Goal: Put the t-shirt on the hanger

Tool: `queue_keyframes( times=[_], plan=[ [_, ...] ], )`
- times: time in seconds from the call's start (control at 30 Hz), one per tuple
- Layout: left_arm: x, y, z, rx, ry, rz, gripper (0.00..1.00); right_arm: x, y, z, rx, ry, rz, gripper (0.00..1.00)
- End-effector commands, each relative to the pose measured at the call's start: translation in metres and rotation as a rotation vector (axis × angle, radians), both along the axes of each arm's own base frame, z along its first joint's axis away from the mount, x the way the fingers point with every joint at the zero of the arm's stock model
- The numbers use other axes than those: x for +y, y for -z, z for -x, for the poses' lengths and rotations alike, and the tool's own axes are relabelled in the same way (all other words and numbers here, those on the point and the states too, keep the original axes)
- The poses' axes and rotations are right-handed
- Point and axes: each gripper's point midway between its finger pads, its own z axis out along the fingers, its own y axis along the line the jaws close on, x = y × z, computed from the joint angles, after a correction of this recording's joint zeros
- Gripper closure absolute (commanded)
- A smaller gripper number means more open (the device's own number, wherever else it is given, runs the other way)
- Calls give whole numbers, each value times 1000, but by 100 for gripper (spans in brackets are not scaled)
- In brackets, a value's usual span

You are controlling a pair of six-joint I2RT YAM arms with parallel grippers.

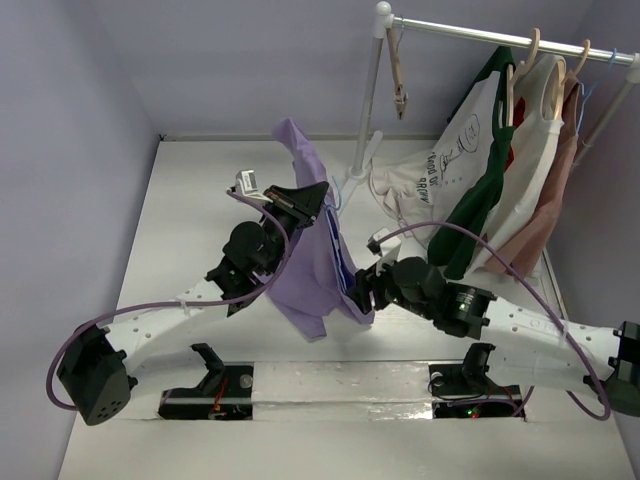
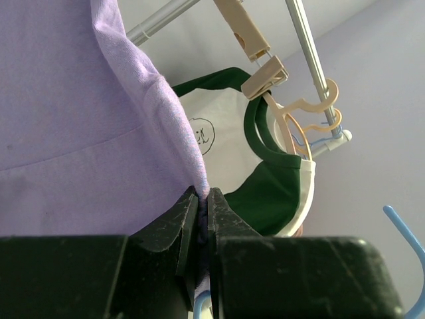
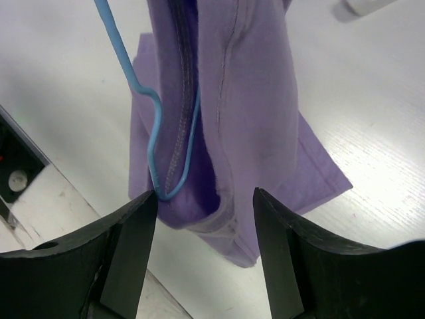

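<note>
Lavender cloth of the t-shirt (image 1: 308,265) hangs over the middle of the table (image 1: 200,200), pulled up to a peak at the far end and drooping in long folds toward the near edge. Whether its lowest fold touches the table I cannot tell. The hanger (image 3: 126,66) runs down beside the shirt's stitched seam, and its blue wire bends round and disappears into the folds. In the left wrist view its hook curls up free at the right edge.

The left gripper (image 1: 318,198) is pinched tight on a fold of the shirt near the top, with purple cloth squeezed between the two black fingers. The right gripper (image 3: 206,199) is low beside the shirt with its jaws spread wide. The lower folds hang between them, and the wire's bend is just beside one finger.

Far right, a rack (image 1: 480,35) carries a green garment (image 1: 485,190), a white shirt (image 1: 440,165) and wooden hangers (image 1: 530,50).
</note>
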Motion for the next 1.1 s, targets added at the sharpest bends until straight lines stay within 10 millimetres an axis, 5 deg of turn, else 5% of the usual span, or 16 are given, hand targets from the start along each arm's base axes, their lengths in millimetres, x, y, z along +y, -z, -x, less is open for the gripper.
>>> queue_keyframes(
  times=[0.0, 0.23, 0.53, 0.63, 0.77, 0.87, 1.07],
  plan=[
    [9, -42, 9, -82, 13, 97, 100, 9, -4, 6, -7, -58, 9, 35],
    [11, -48, 8, -95, 13, 99, 100, 4, -13, 28, -35, -163, -85, 17],
    [13, -56, 11, -111, 14, 104, 100, 19, 26, 29, -13, -231, -15, 23],
    [13, -56, 11, -110, 15, 102, 100, 18, 35, 15, -16, -161, 32, 23],
    [14, -56, 12, -110, 14, 109, 100, 20, 30, -5, -52, -65, 27, 55],
    [16, -55, 11, -105, 3, 108, 100, 21, 26, -8, -68, -46, -5, 68],
    [23, -45, 5, -91, -51, 105, 100, 17, -7, -1, -116, -41, -87, 78]
  ],
)
